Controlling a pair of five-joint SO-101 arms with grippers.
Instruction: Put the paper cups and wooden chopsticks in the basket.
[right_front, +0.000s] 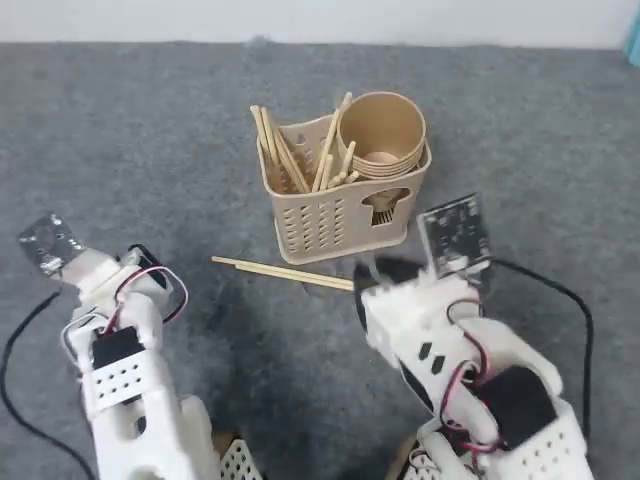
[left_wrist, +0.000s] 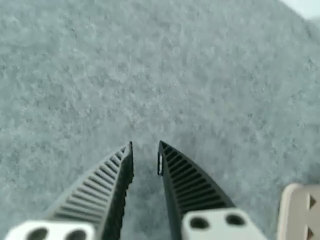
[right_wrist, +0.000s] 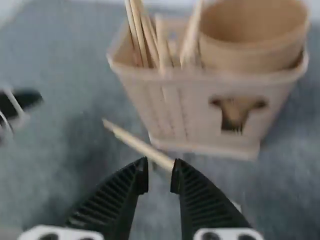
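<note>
The beige basket (right_front: 330, 215) stands upright near the middle of the grey desk (right_front: 150, 150). It has slots on one half of its front wall and a cut-out on the other. A nested stack of paper cups (right_front: 383, 130) sits mouth-up in the cut-out side, its top rim well above the basket's edge. The slotted side holds a bundle of wooden chopsticks (right_front: 275, 150), standing on end and leaning in different directions, and a few of them rest against the cups. I cannot make out a divider between the two sides.

The loose chopsticks (right_front: 280, 272) lie flat on the desk just in front of the basket, roughly along its front wall.

The right tool (right_wrist: 159, 172) hangs in front of the basket, pointing at it. Its jaws are a narrow gap apart. In the picture the near end of the loose chopsticks runs up to its tips, but I cannot tell whether they touch, and nothing is clamped between the jaws.

The left tool (left_wrist: 145, 155) is well away to the side, over bare desk. Its jaws are also only slightly parted and hold nothing.
</note>
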